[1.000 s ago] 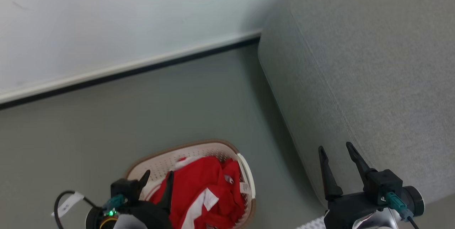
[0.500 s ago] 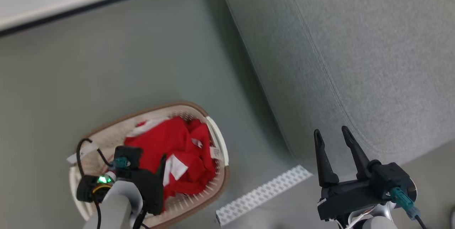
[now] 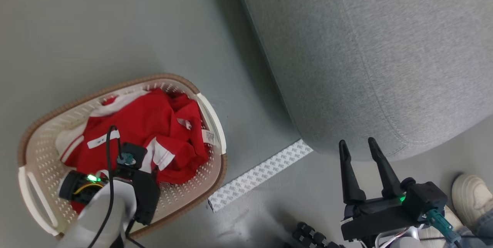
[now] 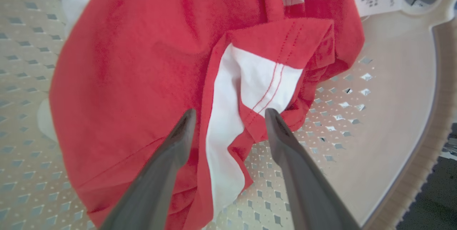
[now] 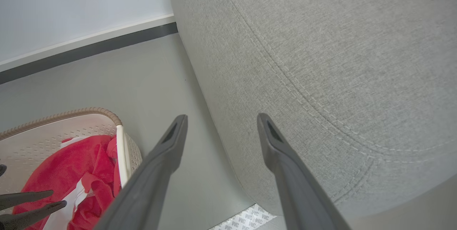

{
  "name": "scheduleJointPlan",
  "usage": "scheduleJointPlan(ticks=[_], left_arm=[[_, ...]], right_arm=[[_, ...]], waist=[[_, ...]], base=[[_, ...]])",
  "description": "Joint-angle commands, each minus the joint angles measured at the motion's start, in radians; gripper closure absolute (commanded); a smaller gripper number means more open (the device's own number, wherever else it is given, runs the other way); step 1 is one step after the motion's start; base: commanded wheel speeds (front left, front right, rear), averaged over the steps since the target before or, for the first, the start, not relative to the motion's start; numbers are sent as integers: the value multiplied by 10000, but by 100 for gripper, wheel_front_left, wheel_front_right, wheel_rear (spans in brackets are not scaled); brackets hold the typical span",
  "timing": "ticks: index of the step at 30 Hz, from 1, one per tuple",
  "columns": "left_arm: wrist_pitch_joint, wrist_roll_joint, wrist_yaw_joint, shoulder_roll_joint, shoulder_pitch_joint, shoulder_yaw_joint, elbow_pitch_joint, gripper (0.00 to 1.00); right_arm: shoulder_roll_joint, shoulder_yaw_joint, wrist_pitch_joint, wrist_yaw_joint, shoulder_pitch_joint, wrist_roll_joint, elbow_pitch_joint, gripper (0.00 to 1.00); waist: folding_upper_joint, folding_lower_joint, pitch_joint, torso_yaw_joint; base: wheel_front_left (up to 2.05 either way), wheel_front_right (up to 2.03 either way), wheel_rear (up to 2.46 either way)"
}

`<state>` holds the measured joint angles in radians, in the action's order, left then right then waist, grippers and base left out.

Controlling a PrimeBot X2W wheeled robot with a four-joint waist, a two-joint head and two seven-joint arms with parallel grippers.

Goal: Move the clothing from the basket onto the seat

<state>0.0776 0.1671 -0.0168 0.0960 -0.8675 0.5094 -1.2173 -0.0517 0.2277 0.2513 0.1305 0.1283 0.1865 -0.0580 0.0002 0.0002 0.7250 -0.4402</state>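
Observation:
The clothing (image 3: 154,124), red with white stripes, lies bunched in the cream basket (image 3: 34,136) on the floor at the lower left. My left gripper (image 4: 229,113) is open and points down into the basket. Its fingertips (image 4: 188,115) straddle a white stripe of the clothing (image 4: 142,62), very close to the fabric; whether they touch it I cannot tell. My right gripper (image 3: 356,143) is open and empty, hovering at the rounded front corner of the grey seat (image 3: 366,47). The right wrist view has the seat (image 5: 321,62), the basket (image 5: 71,111) and the clothing (image 5: 71,165).
A white patterned tape strip (image 3: 258,173) lies on the grey floor between basket and seat. A person's pale shoe (image 3: 472,194) is at the lower right, near my right arm. A white wall with a dark baseboard (image 5: 89,49) runs behind the basket.
The head camera has tilted down, so the wall has left the picture and the shoe has come in. My left gripper has gone lower into the basket, onto the clothing. Both grippers stay open.

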Motion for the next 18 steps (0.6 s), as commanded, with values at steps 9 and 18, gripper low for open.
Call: scheduleJointPlan(ticks=[9, 18], left_arm=[[-325, -149, 153, 304, -471, 247, -457, 0], [-385, 169, -42, 329, -532, 165, -620, 100]], right_arm=[[41, 135, 119, 4, -430, 323, 150, 0], [41, 70, 130, 4, -587, 431, 389, 0]], waist=[[-2, -2, 1032, -38], [-2, -2, 1108, -73]], base=[[0, 0, 0], [0, 0, 0]])
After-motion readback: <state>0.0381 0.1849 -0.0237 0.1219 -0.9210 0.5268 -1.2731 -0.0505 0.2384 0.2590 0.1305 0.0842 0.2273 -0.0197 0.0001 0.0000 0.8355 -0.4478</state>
